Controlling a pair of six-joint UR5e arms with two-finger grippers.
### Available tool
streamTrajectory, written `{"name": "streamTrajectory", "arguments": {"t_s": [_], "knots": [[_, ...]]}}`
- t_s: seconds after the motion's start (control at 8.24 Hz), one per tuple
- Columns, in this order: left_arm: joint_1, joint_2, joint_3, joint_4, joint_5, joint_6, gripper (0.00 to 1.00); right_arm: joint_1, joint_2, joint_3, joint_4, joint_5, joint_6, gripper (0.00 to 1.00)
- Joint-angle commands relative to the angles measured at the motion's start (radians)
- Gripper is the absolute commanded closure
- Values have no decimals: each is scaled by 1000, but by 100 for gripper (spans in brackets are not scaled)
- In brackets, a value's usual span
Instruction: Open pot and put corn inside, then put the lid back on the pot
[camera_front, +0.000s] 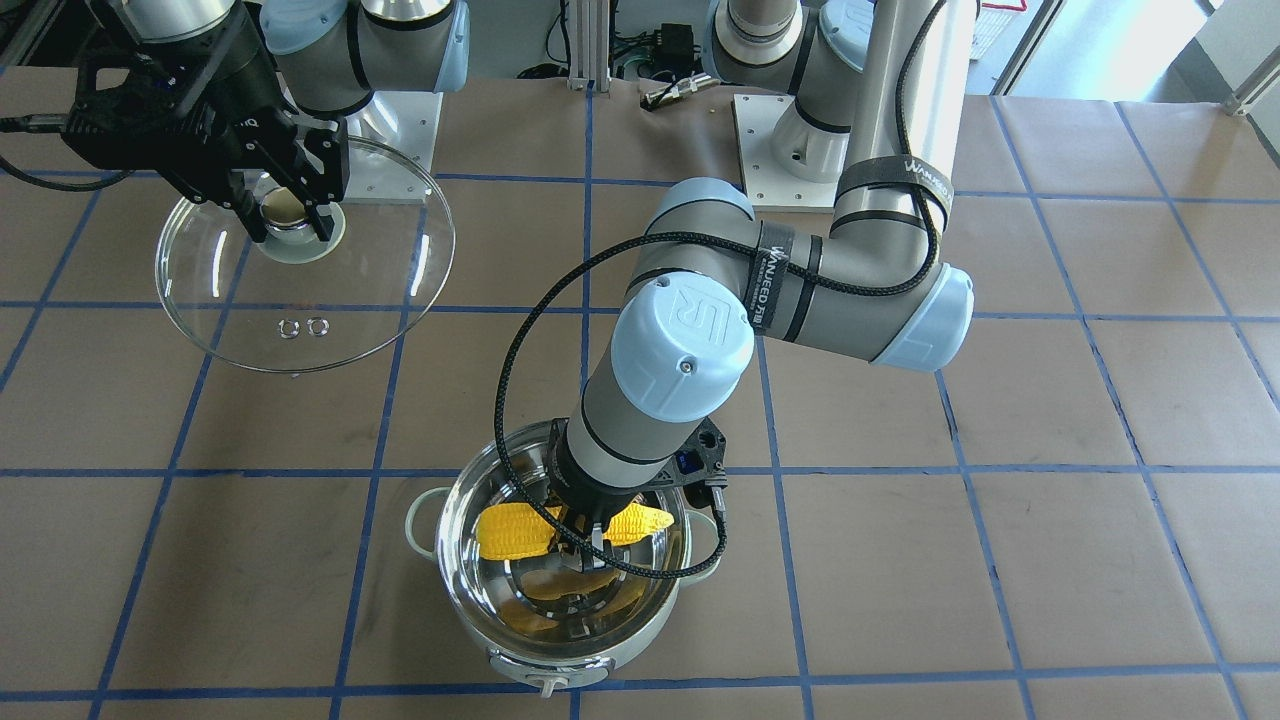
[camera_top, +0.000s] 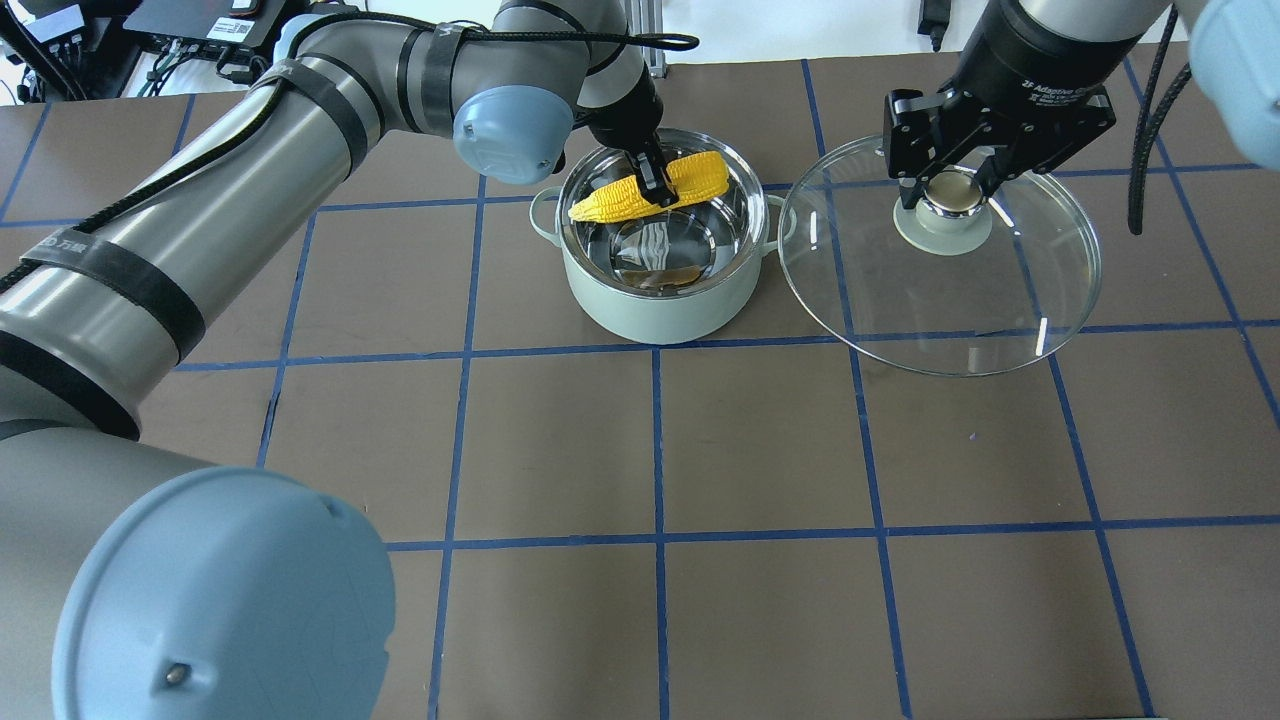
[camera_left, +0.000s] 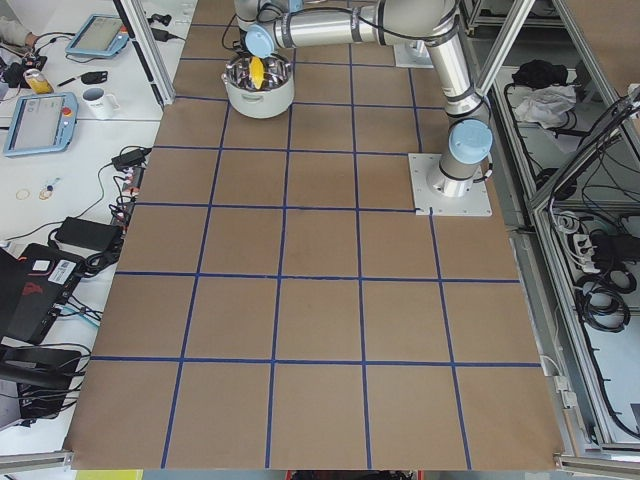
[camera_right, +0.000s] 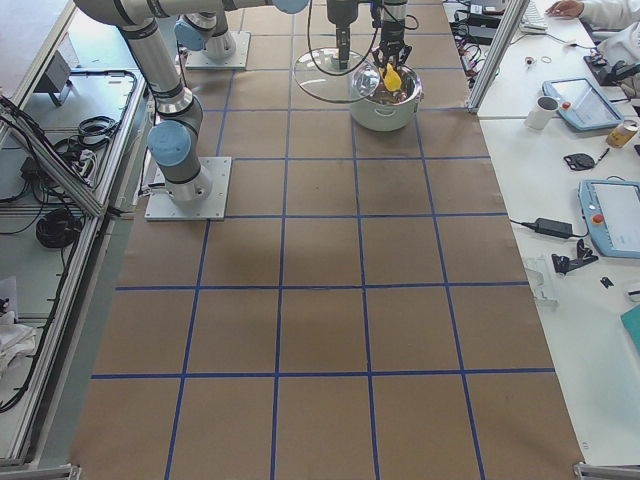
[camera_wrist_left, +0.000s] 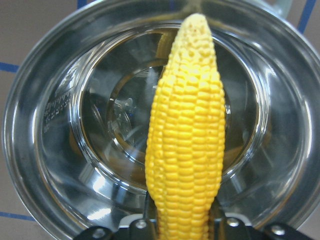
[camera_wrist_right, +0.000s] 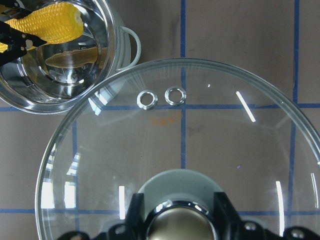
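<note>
Front view: the left arm (camera_front: 690, 330) reaches down into the open pot (camera_front: 610, 662) near the bottom edge. The left jaws are closed on the middle of the corn (camera_front: 515, 532), holding it level across the pot's mouth, above the steel bottom. At upper left, the right jaws clamp the knob (camera_front: 285, 212) of the lid (camera_front: 330, 310), held off to the side.

Overhead view: the corn lies slantwise over the far half of the pot. The lid hangs to its right, rim close to the pot's side handle (camera_top: 775, 215).

Left side view: far and small, showing the pot with a yellow streak inside.

Right side view: the lid appears lifted off the tabletop (camera_right: 330, 300), beside the pot.

Left wrist view: the corn runs from the jaws toward the far rim, its tip nearly reaching it.

Right wrist view: the knob sits between the jaws. The glass dome and its two vent holes (camera_wrist_right: 147, 99) fill the frame, with the pot at upper left.

Likely risks: the corn is shorter than the pot is wide, but if released crooked it could lodge on the rim and stop the lid from seating. The lid's rim could also knock the handle as it swings across.
</note>
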Motion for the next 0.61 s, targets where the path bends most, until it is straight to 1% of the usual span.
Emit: {"name": "streamTrajectory", "arguments": {"t_s": [0.0,0.12,0.24,0.49], "knots": [[0,-16,-2,0,0,1,34,0,0,0,0,0,0,78],[0,-18,-1,0,3,-11,7,0,0,0,0,0,0,78],[0,-16,-1,1,3,-22,0,0,0,0,0,0,-2,78],[0,-10,1,1,2,-31,0,0,2,0,-2,0,-2,78]]}}
